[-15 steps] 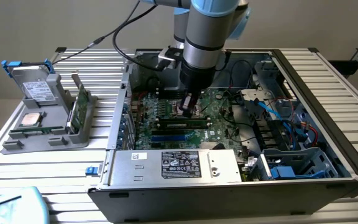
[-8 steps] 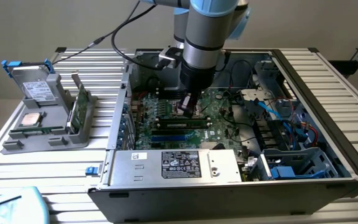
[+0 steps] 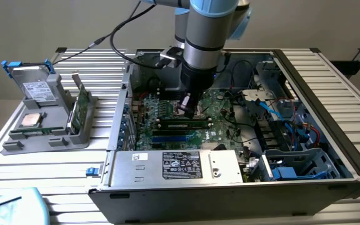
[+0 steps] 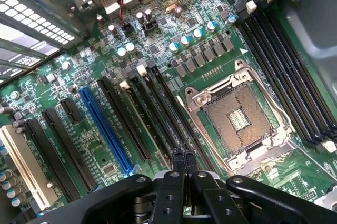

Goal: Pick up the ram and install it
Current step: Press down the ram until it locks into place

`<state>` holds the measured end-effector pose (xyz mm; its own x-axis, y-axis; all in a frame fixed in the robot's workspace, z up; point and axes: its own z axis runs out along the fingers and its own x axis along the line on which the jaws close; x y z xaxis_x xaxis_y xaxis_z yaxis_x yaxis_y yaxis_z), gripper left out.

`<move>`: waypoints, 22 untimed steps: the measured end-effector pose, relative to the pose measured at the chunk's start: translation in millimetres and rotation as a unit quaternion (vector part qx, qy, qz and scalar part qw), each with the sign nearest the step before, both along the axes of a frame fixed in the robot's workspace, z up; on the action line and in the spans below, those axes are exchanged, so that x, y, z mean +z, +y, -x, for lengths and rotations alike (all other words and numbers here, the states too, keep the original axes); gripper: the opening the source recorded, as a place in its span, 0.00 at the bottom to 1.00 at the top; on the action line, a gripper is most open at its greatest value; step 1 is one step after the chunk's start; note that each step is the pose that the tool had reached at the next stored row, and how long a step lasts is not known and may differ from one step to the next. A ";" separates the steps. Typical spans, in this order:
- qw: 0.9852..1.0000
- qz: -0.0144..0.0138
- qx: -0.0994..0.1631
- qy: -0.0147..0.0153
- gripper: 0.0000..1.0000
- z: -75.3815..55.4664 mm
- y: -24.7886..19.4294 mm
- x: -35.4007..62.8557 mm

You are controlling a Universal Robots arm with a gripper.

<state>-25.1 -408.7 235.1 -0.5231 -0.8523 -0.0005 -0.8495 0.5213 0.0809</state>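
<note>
1. The slatted metal bench (image 3: 73, 173) carried an open black computer case (image 3: 330, 140) across its middle and toward its right edge in the exterior view, lid off.
2. Near the bench's left edge stood a grey plastic parts holder (image 3: 42, 126) with a broad green card (image 3: 80, 110) upright in it.
3. Inside the case lay the green motherboard (image 4: 68, 77) with its empty silver processor socket (image 4: 237, 119) and rows of long black slots (image 4: 158, 108).
4. The dark robot arm (image 3: 205, 51) reached down into the case over the board.
5. The black pincer (image 4: 184, 163) hovered just above the slots beside the socket, fingers pressed together with nothing visibly between them.
6. The ram, a narrow dark-green stick with a white label (image 3: 183, 124), sat lengthwise in a slot just below the pincer, apparently seated.
7. Risk, as a judgement: if the stick sat uneven, a push from the pressed-together fingers could tilt it, skid onto neighbouring capacitors, or stress the slot latches.
</note>
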 end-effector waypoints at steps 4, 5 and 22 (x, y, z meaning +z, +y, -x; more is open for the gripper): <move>1.000 0.000 -0.017 0.000 0.11 0.4 -0.1 0.2; 1.000 0.000 -0.022 0.000 0.11 0.4 -0.1 0.4; 0.997 0.001 -0.074 0.000 0.11 4.6 0.0 6.3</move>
<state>-29.7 -408.7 241.4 -0.6433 -0.7656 0.0001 -0.7631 0.6413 0.0800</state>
